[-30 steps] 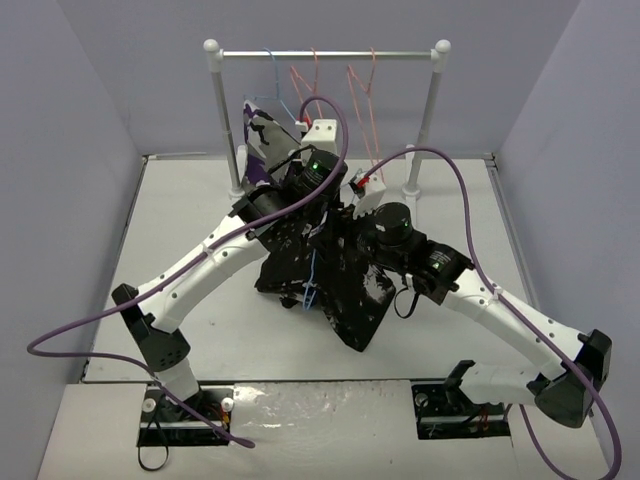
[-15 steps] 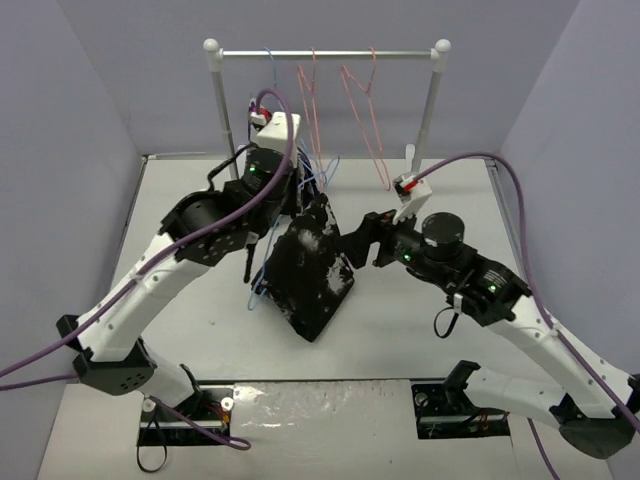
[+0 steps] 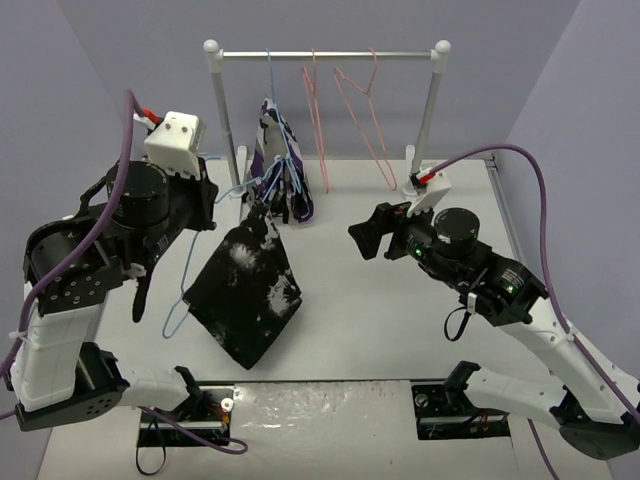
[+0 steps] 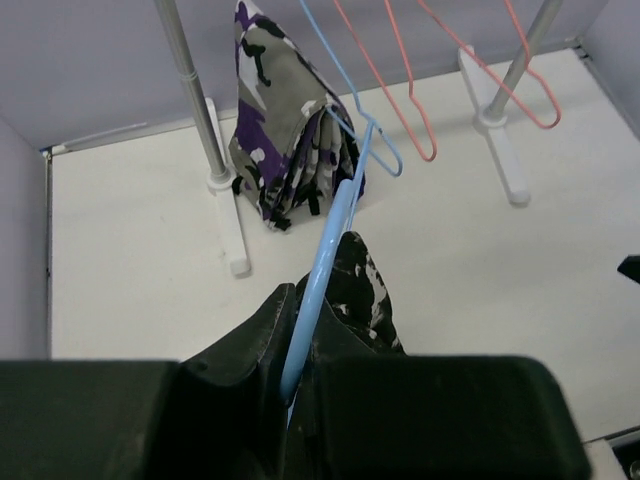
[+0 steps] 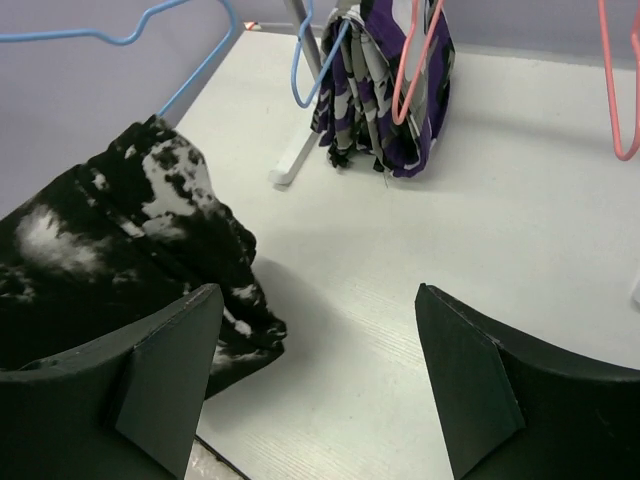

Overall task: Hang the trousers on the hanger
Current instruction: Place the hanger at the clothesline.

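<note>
The trousers (image 3: 245,290), black with white splotches, hang folded over the light-blue hanger (image 3: 187,275), lifted off the table left of centre. My left gripper (image 3: 200,205) is raised high on the left and shut on the hanger's wire. In the left wrist view the blue wire (image 4: 320,280) runs straight between the closed jaws (image 4: 297,370), with the trousers (image 4: 365,290) just beyond. My right gripper (image 3: 362,236) stands open to the right of the trousers, apart from them. Between its fingers (image 5: 320,340) there is only bare table, and the trousers (image 5: 110,250) hang at the left.
A clothes rail (image 3: 325,54) on two white posts stands at the back. A purple, white and black garment (image 3: 280,170) hangs from it on another blue hanger, with pink-red hangers (image 3: 350,110) to its right. Grey walls close the table's sides.
My left arm has risen and swung left, carrying the hanger and trousers up off the table. My right gripper has drawn back to the right and opened wider.
</note>
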{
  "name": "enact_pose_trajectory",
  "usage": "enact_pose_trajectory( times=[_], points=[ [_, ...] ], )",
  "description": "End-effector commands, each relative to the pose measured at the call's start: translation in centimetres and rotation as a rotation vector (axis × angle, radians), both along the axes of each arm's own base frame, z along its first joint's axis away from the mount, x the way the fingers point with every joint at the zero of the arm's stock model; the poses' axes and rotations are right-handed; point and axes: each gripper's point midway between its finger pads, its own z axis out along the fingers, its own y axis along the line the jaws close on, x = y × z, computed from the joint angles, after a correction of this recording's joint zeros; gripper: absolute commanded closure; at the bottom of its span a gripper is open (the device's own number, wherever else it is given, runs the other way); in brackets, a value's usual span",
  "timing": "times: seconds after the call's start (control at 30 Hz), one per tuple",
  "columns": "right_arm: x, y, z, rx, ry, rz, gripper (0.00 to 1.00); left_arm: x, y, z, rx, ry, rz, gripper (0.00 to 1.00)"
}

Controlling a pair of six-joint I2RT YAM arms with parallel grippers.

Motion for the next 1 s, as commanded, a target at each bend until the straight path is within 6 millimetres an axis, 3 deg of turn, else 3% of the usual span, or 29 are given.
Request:
enact_pose_trajectory(
  times=[0.0,0.17,0.33,0.63,0.77,0.97],
  points=[
    [1.1,0.1,1.6,0.017,-0.048,-0.034,0.25,-0.8,3.1,0.8,0.013,-0.038,0.072,1.00],
    [1.8,0.6,0.9,-0.007,-0.034,-0.036,0.25,0.6,4.3,0.9,0.042,-0.072,0.198,1.00],
    [1.9,0.8,-0.1,-0.017,-0.012,-0.038,0.25,3.6,2.2,2.3,0.052,-0.117,0.231,1.00],
    [1.0,-1.2,-1.4,-0.004,-0.008,-0.078,0.24,12.2,0.6,3.3,0.013,-0.187,0.264,1.00],
    [0.4,-2.2,-1.5,0.013,-0.014,-0.098,0.18,15.9,-0.1,3.6,0.017,-0.193,0.267,1.00],
    [-0.3,-4.4,-1.4,0.021,-0.040,-0.157,0.00,20.1,0.5,4.9,-0.002,-0.248,0.290,1.00]
  ],
)
